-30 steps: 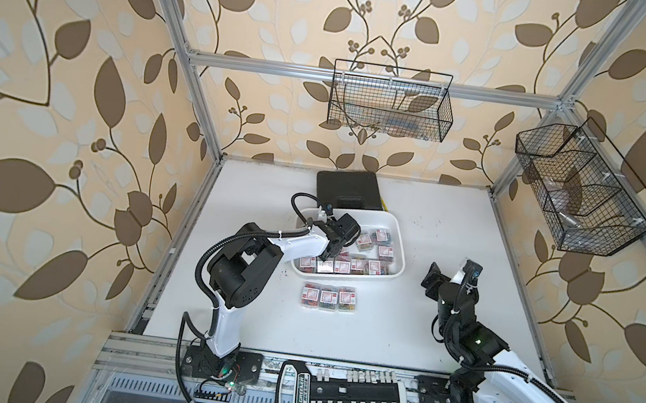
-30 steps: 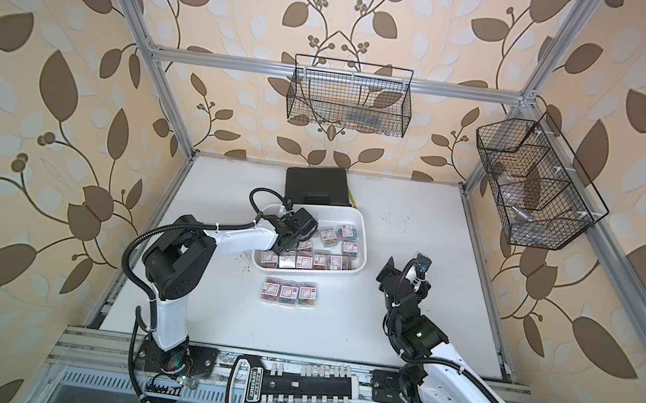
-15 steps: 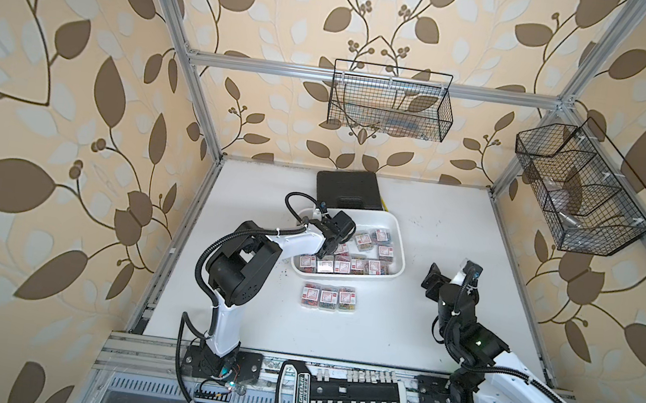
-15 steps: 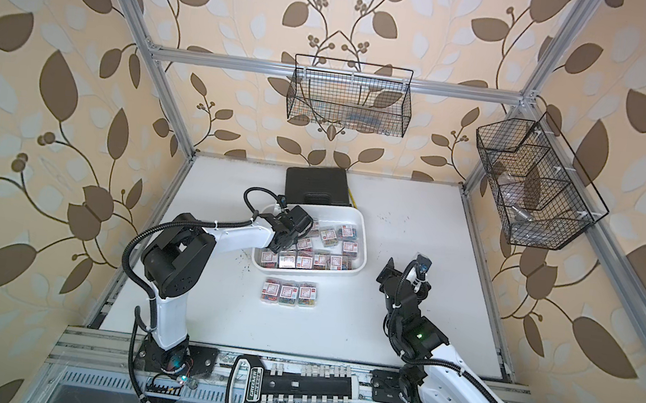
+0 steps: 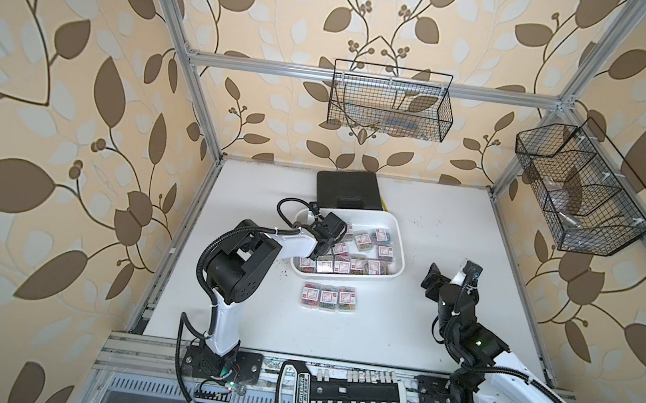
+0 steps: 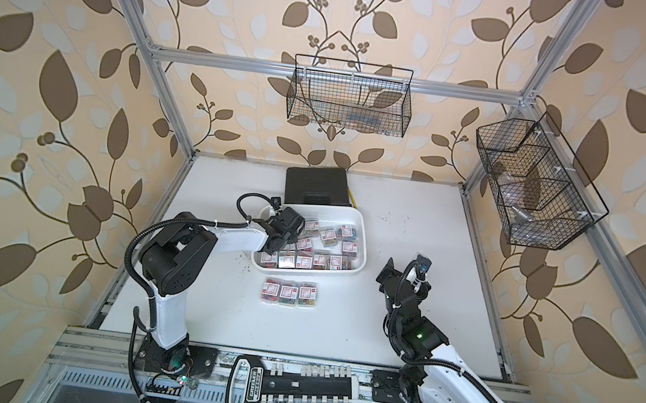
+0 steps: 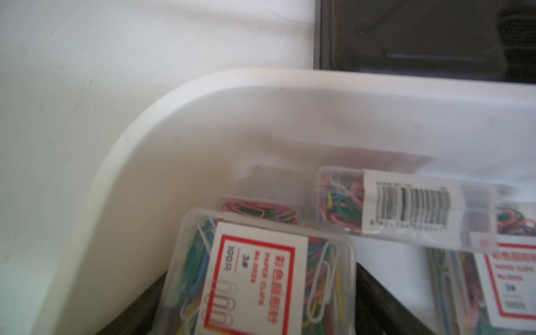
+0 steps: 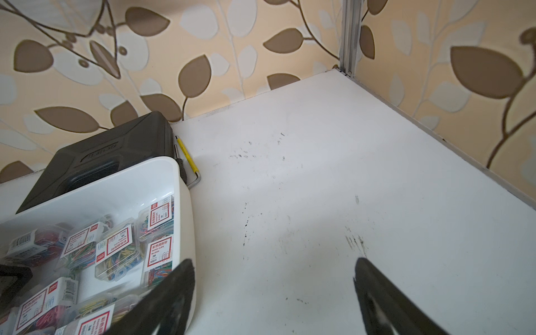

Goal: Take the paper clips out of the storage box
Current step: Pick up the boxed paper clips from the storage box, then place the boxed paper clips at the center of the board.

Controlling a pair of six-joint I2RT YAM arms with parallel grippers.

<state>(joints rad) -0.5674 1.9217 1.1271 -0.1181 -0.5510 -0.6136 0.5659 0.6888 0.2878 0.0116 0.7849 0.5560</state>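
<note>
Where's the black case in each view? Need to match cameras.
In a top view: black case directly behind the storage box.
In a top view: same spot.
Left wrist: dark slab just beyond the box rim.
Right wrist: behind the box, beside a yellow tool.
Shared landmark: the storage box's white rim.

White-shelled arms [image 5: 225, 320] with black joints and ribbed black cables [image 5: 202, 257].
</note>
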